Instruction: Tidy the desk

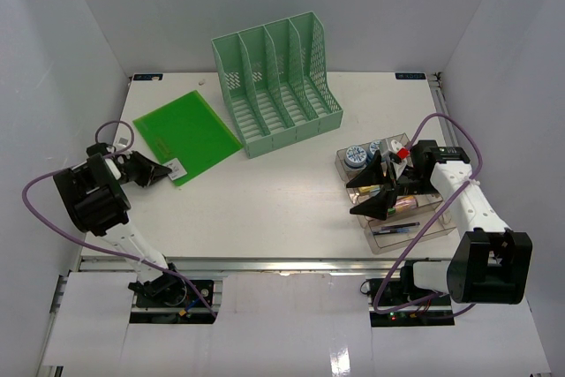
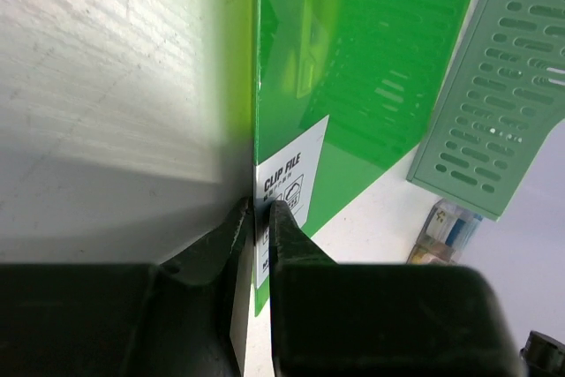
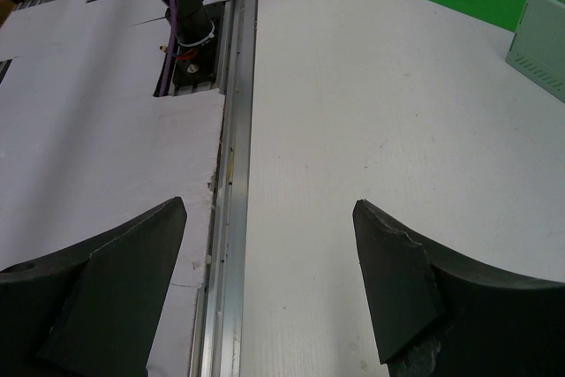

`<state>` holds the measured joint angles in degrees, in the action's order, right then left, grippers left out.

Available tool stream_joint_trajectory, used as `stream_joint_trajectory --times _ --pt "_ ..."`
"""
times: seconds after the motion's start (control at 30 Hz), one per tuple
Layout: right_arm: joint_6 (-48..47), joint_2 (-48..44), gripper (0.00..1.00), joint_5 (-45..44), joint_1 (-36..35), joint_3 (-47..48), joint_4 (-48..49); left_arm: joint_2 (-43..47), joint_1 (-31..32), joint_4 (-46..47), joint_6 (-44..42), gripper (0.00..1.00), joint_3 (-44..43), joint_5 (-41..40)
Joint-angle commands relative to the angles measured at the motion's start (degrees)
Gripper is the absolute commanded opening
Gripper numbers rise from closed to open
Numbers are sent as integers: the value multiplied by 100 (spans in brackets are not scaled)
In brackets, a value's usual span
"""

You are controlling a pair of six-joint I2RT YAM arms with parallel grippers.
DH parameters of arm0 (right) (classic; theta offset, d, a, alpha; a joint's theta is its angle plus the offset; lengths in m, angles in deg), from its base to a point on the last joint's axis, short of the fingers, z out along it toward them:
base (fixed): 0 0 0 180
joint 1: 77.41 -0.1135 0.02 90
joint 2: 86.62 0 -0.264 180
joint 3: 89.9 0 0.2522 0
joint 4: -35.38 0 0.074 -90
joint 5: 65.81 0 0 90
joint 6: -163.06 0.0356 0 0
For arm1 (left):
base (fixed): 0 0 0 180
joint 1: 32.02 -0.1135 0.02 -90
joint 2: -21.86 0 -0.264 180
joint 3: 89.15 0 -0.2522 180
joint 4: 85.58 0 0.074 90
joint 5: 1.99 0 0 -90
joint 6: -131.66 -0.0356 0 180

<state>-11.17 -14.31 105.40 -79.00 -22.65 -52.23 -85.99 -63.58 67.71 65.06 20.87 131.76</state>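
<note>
The white desk [image 1: 282,205] fills the top view, with a metal front rail [image 3: 225,192]. A green clip file [image 1: 187,134] lies on its far left. My left gripper [image 1: 166,172] is shut on the file's near corner, at its white label [image 2: 287,187]; the left wrist view shows the file's edge pinched between the two fingers. My right gripper [image 1: 375,190] is open and empty, above the desk by the left side of the clear stepped tray [image 1: 399,209]; its fingers [image 3: 397,280] stand wide apart over bare desk.
A green slotted file rack [image 1: 278,81] stands at the back middle, right of the clip file. The clear tray holds small jars [image 1: 356,156] and pens. White walls close in three sides. Purple cables loop beside both arms.
</note>
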Motion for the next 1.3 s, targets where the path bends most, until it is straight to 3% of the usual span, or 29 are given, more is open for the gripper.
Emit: stream_joint_trajectory --times 0.0,0.23,0.37,0.43,0.53,0.63,0.7,0.9,1.03,1.27 --pt "-68 -2 83 176 -12 108 -121 232 -45 82 -46 4 210 302" --pt "-271 42 82 57 -344 13 -110 684 -80 -387 -115 0 284 345" --pt "-278 289 81 -188 -1084 206 -1 1267 -86 -651 -73 0 469 386" --pt "338 405 81 -469 -1703 412 398 1676 -79 -738 -11 0 535 380" --pt "2197 351 80 -1545 -2567 547 2287 2014 -88 -830 92 0 580 437" --pt "3487 187 82 -3278 -3581 324 4605 2133 -88 -873 140 0 595 585" --pt "3974 333 86 -4032 -4113 302 5461 2137 -96 -893 147 0 595 664" --pt "4350 847 90 -6705 -5668 -208 9176 1998 -105 -955 130 0 595 861" --pt "4248 1895 90 -7559 -6187 283 10157 1987 -105 -966 130 0 623 954" --pt "3912 3593 90 -8256 -6556 940 11904 1996 -110 -1073 107 0 612 1071"
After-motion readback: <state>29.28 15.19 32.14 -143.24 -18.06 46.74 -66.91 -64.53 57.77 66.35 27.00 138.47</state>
